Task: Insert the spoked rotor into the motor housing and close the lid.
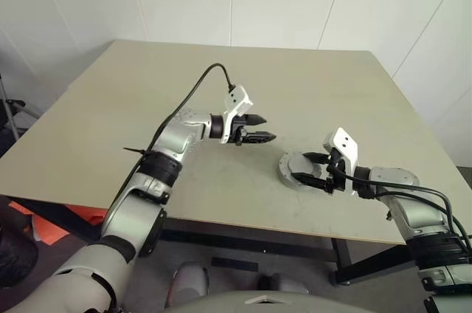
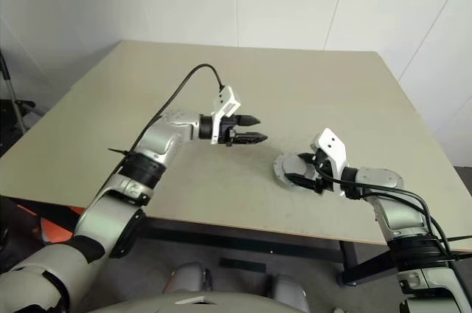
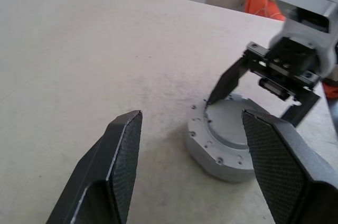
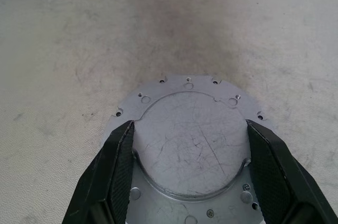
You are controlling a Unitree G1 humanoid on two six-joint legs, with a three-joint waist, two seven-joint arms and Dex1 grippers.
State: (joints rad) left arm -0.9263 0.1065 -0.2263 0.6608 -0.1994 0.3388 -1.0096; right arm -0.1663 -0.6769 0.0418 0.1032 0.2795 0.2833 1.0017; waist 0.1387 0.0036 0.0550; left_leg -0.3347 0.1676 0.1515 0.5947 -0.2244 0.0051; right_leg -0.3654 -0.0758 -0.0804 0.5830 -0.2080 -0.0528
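Head views: a matte beige table (image 1: 147,106) with a faintly scuffed surface carries the motor housing (image 1: 283,167), which lies near the front edge on the robot's right. It appears as a squat round drum of dull grey metal. The right gripper (image 1: 299,165) reaches over it from the right, its two black fingers lying across the top. The left gripper (image 1: 267,128) hangs above bare tabletop to the housing's left, apart from it, pointing toward it with its fingers spread and nothing between them. Left wrist view: the left arm's own pads (image 3: 127,155) show a fine cross-hatched texture and stand well apart, released, framing the housing beyond them. The drum has a straight side wall, a flat flange dotted with small screw holes, and a smooth raised round cap (image 3: 229,129). One pointed tip of the right gripper touches the cap's rim. Right wrist view: the cap is bare brushed metal crossed by fine scratches, and the flange (image 4: 153,94) around it has small notches and drilled holes. The right fingers (image 4: 124,150) bear the same hatched rubber texture. They stand wide, and each inner face meets the cap's edge, clasping it on opposite sides.
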